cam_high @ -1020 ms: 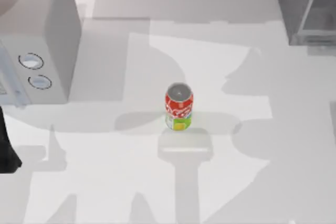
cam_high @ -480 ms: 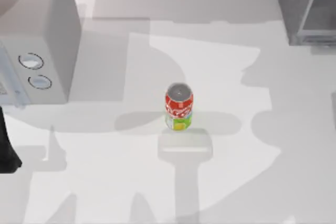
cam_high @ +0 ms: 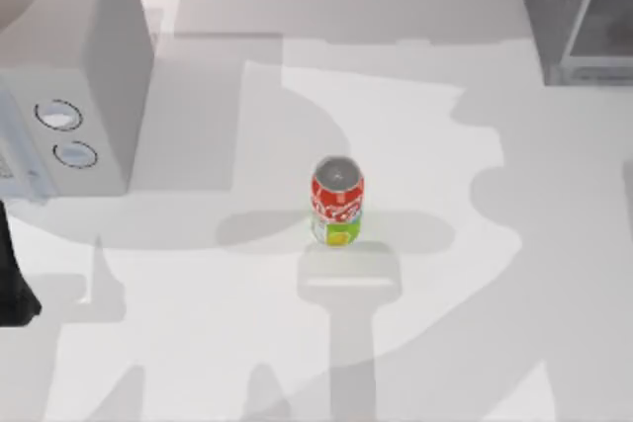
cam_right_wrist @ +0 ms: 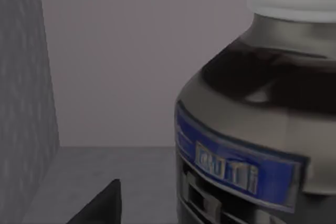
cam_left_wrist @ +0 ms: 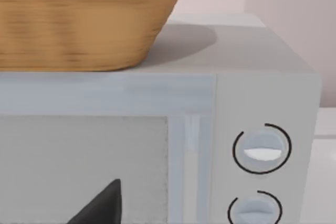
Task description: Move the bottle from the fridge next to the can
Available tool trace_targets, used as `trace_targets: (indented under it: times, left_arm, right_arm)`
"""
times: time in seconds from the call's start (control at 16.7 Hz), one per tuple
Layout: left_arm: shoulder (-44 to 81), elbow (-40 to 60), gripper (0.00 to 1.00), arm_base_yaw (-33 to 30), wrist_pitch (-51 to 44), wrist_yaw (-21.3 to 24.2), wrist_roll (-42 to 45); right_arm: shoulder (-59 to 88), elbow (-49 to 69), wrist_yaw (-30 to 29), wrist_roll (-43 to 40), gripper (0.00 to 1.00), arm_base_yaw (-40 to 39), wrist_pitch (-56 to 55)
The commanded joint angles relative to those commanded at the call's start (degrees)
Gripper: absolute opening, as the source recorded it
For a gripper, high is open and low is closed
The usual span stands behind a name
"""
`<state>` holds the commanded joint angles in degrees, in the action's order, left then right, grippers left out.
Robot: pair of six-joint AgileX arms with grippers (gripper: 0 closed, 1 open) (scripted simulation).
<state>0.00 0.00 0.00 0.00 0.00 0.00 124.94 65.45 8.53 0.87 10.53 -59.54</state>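
Observation:
The can (cam_high: pixel 337 201), red above and green-yellow below, stands upright in the middle of the table. At the back right corner stands the grey fridge (cam_high: pixel 572 9). In the right wrist view the bottle (cam_right_wrist: pixel 247 129) looms very close, dark with a white cap and a blue label, standing on the fridge's grey floor (cam_right_wrist: pixel 110 166) beside a grey wall. A dark part of my right gripper (cam_right_wrist: pixel 101 206) shows just short of the bottle. My left arm (cam_high: pixel 10 284) is parked at the table's left edge.
A light grey box with two round dials (cam_high: pixel 61 96) stands at the left of the table, in front of my left gripper (cam_left_wrist: pixel 100 207). A wicker basket (cam_left_wrist: pixel 84 19) rests on top of it. Open tabletop (cam_high: pixel 445 343) surrounds the can.
The broad shadow on the right half of the table has slid to the right. The can and the left arm have not moved.

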Motion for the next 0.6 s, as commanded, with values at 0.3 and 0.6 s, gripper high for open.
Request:
trace_targets:
  times: [0.3, 0.6]
  left_arm:
    - [0.00, 0.00, 1.00, 0.00, 0.00, 0.00, 0.00]
    - [0.00, 0.00, 1.00, 0.00, 0.00, 0.00, 0.00]
  right_arm:
    - [2.54, 4.83, -0.40, -0.02, 1.00, -0.35, 2.32]
    - [2.54, 4.83, -0.40, -0.02, 0.77, -0.35, 2.32]
